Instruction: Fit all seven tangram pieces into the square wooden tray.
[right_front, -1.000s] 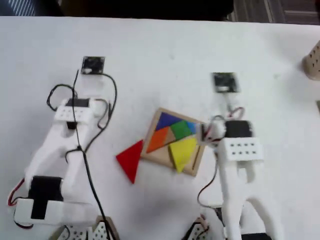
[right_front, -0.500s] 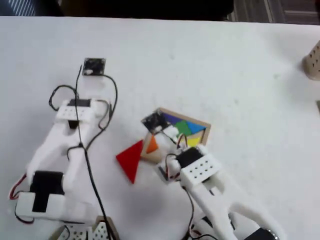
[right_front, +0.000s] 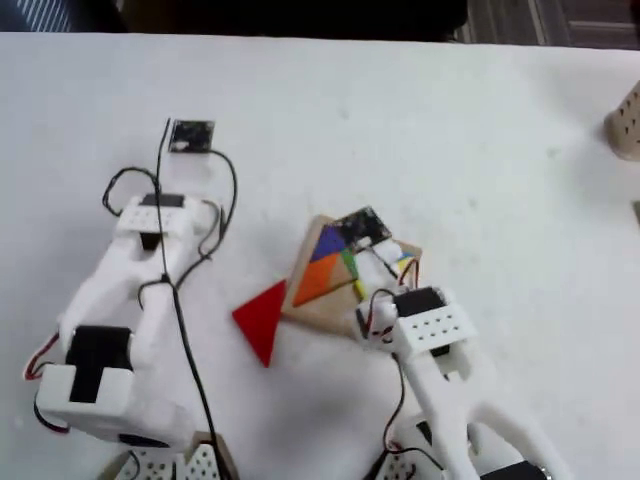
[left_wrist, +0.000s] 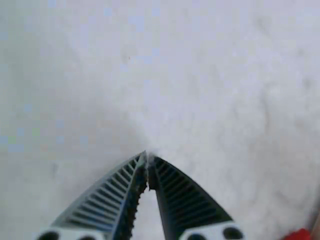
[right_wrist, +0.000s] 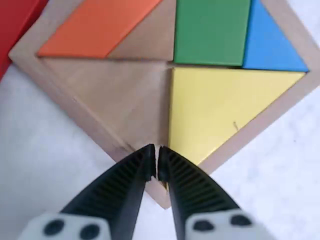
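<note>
The square wooden tray (right_front: 316, 311) lies mid-table, turned corner-on. It holds an orange piece (right_wrist: 100, 25), a green square (right_wrist: 212, 32), a blue triangle (right_wrist: 272, 50) and a big yellow triangle (right_wrist: 215, 107). A purple piece (right_front: 329, 240) sits at its far corner. A triangular part of the tray floor (right_wrist: 120, 95) is bare. The red triangle (right_front: 262, 317) lies on the table against the tray's left edge. My right gripper (right_wrist: 155, 162) is shut and holds nothing, over the tray's near corner. My left gripper (left_wrist: 147, 160) is shut over bare table, far left of the tray (right_front: 190, 138).
White table all around. A pale pegged object (right_front: 626, 125) stands at the right edge. Cables trail along the left arm (right_front: 150, 250). A red sliver (left_wrist: 300, 235) shows at the edge of the left wrist view.
The right arm swung from the tray's right side across it to the left, then back over the middle. The left arm shifted slightly. Tray and red triangle stay put.
</note>
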